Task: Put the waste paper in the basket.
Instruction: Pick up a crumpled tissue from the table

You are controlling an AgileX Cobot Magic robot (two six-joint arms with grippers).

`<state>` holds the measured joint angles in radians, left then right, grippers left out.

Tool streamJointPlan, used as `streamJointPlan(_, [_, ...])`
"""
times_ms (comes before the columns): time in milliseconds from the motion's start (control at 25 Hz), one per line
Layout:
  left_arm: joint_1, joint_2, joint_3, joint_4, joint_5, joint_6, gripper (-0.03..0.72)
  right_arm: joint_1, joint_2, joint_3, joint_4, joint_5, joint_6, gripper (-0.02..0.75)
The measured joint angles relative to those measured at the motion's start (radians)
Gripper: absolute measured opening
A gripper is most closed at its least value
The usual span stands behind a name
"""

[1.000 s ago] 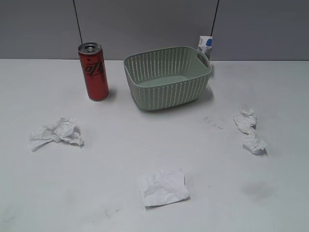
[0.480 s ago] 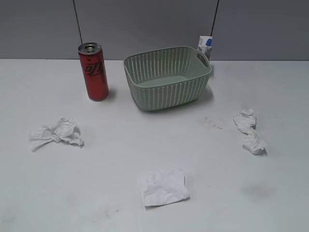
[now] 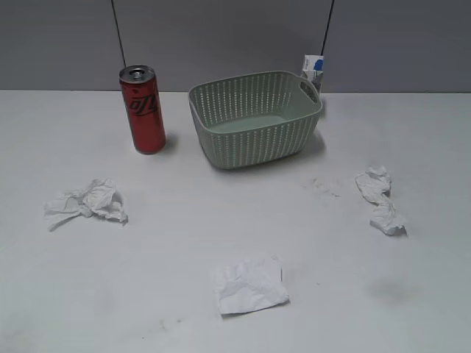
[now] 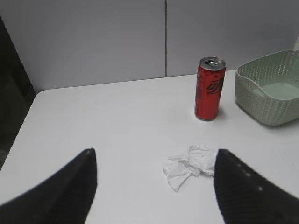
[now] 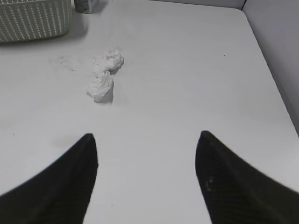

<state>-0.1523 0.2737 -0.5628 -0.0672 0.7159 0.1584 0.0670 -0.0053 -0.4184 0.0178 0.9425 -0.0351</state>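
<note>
Exterior view, from left to right: one waste paper wad (image 3: 87, 202) lies at the left, the red can (image 3: 143, 109) stands behind it, a flatter wad (image 3: 250, 285) lies at the front middle, the basket (image 3: 255, 118) stands empty at the back, and a third wad (image 3: 380, 199) lies at the right. No paper is inside yet, so I judge that all three pieces are left to do. Both the left gripper (image 4: 154, 186) and the right gripper (image 5: 147, 179) hold nothing, jaws wide apart above the table (image 3: 184, 220).

The small white-and-blue carton (image 3: 313, 68) is sitting partly hidden behind the pale sage-green perforated plastic basket (image 3: 256, 129); the right wrist view's top edge is cutting both off.
</note>
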Motion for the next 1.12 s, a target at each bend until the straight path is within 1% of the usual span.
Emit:
streamJointPlan(160, [0.000, 0.168, -0.036, 0.000, -0.090, 0.019, 0.590, 0.000, 0.000, 0.000, 0.000, 0.000, 0.000, 0.498])
streamJointPlan(280, [0.000, 0.307, -0.092, 0.000, -0.123, 0.033, 0.590, 0.000, 0.000, 0.000, 0.000, 0.000, 0.000, 0.498])
streamJointPlan(480, [0.000, 0.561, -0.209, -0.001, -0.123, 0.065, 0.590, 0.000, 0.000, 0.000, 0.000, 0.000, 0.000, 0.498])
streamJointPlan(680, [-0.002, 0.781, -0.340, -0.004, -0.076, 0.096, 0.590, 0.000, 0.000, 0.000, 0.000, 0.000, 0.000, 0.498])
streamJointPlan(960, [-0.075, 1.061, -0.465, -0.006, -0.022, 0.116, 0.590, 0.000, 0.000, 0.000, 0.000, 0.000, 0.000, 0.498])
streamJointPlan(1120, [-0.094, 1.216, -0.513, -0.009, 0.015, 0.116, 0.590, 0.000, 0.000, 0.000, 0.000, 0.000, 0.000, 0.498])
